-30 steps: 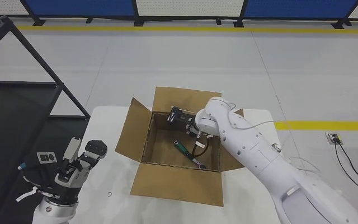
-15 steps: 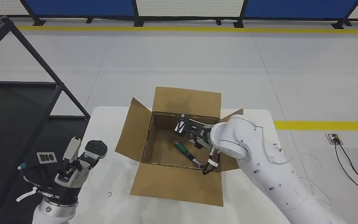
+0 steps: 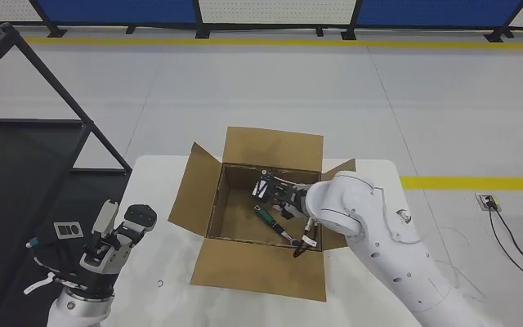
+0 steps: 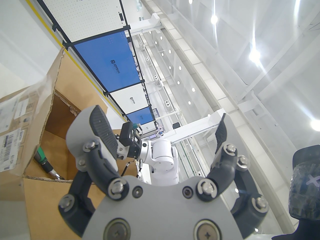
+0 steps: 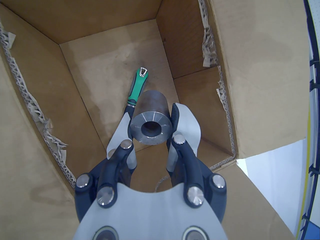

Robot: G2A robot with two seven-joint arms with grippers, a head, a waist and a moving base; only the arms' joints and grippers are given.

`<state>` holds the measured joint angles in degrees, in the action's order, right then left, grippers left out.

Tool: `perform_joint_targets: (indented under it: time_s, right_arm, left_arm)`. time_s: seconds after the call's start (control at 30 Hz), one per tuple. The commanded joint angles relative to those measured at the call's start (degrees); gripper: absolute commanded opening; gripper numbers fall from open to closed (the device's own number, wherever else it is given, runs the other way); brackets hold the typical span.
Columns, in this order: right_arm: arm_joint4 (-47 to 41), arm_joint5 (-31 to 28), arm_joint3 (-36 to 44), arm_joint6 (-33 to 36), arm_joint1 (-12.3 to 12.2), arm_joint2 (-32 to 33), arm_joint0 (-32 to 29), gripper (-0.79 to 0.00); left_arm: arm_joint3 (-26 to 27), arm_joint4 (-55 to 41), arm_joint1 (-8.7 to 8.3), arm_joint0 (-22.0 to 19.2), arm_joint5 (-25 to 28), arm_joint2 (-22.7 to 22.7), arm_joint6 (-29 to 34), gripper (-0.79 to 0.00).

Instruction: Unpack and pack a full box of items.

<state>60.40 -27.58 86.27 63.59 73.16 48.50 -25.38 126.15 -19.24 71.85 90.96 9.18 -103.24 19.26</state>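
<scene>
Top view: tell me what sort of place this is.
Probably a factory hall or robot test floor. A yellow floor line crosses the wide grey floor, blue and white partition panels fence it, and the left wrist view shows a high ceiling with rows of lights.

An open cardboard box (image 3: 257, 270) holds a green-handled tool (image 5: 137, 89) flat on its floor, with a hollow steel cylinder (image 5: 153, 103) above it.

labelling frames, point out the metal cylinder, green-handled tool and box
metal cylinder (image 5: 153, 104), right wrist view, curved side
green-handled tool (image 5: 136, 89), right wrist view, green grip
box (image 5: 250, 51), right wrist view, open flap
</scene>
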Motion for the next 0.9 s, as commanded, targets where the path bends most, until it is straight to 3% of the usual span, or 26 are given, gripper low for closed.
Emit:
perform_joint_targets:
  time_s: [0.0, 0.5, 0.87]
  right_arm:
    - [-0.9, -0.9, 2.3, -0.3, -0.5, 2.3, -0.5, -0.785]
    - [0.5, -2.6, 29.4, 6.6, -6.2, 26.5, -15.7, -0.785]
    - [-1.9, 1.0, 36.4, 5.9, -8.5, 44.4, -27.9, -0.785]
  left_arm:
    - [0.0, 0.0, 0.00, 0.0, 0.0, 0.0, 0.0, 0.000]
    - [0.0, 0.0, 0.00, 0.0, 0.0, 0.0, 0.0, 0.000]
    - [0.0, 0.0, 0.00, 0.0, 0.0, 0.0, 0.0, 0.000]
